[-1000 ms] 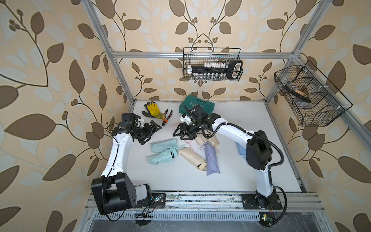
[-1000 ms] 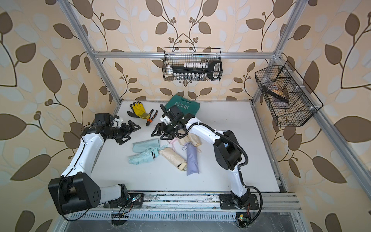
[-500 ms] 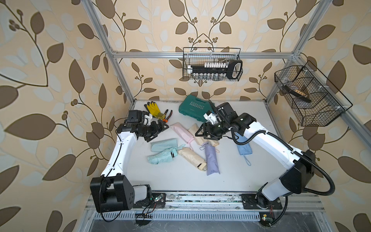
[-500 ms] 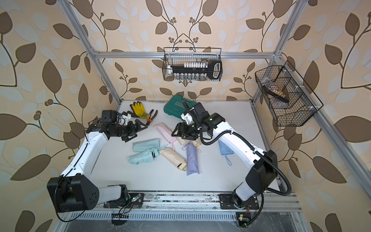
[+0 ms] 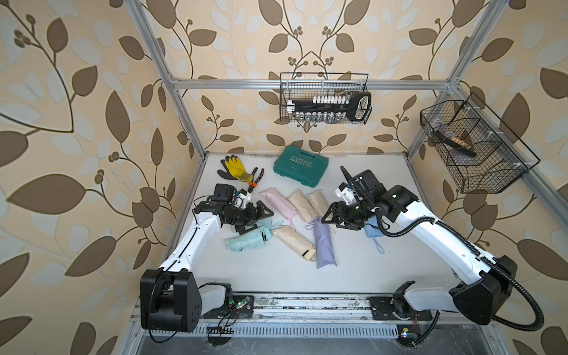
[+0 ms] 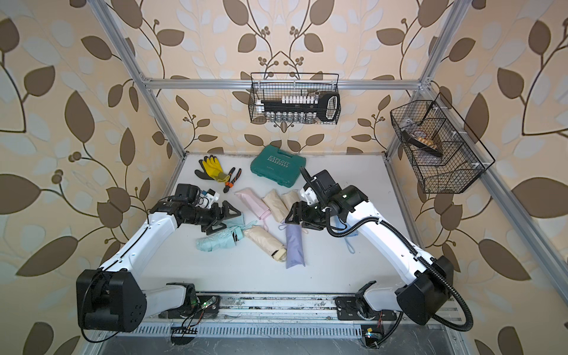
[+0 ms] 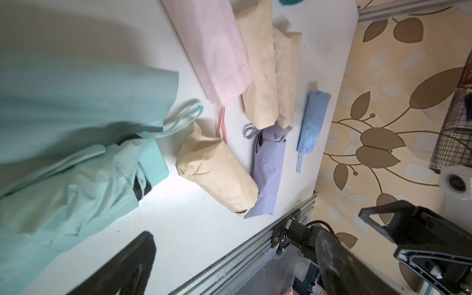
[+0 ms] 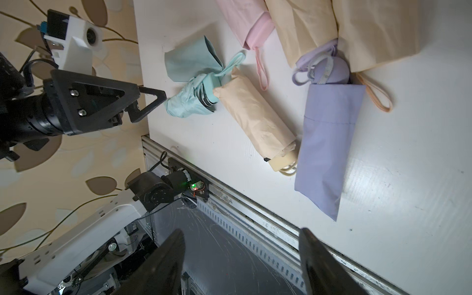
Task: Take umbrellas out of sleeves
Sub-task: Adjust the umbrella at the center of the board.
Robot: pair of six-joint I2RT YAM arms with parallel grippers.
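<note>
Your stock, front rail to back wall.

- Lilac sleeve (image 5: 325,249): nearest you, with the lilac umbrella (image 8: 332,71) inside and only its handle and loop out at the far end.
- Cream umbrella (image 5: 292,241): bare, touching the lilac sleeve's side.
- Mint umbrella (image 5: 246,242): bare, with the mint sleeve (image 7: 76,97) limp just behind it.
- Left gripper (image 5: 261,219): above the mint sleeve, jaws spread full, holding nothing.
- Right gripper (image 5: 330,219): above the lilac handle, jaws partly apart, empty.
- Blue bundle (image 7: 313,120): partly under your right arm; you cannot tell whether it is sleeve or umbrella.
- Pink sleeve (image 5: 278,203): further back, with the pink umbrella (image 8: 258,33) handle at its mouth.
- Cream sleeves (image 5: 302,203): a pair side by side, just beside the pink sleeve.
- Gloves (image 5: 235,167), pliers (image 5: 256,179) and green case (image 5: 301,165): farthest from you.
</note>
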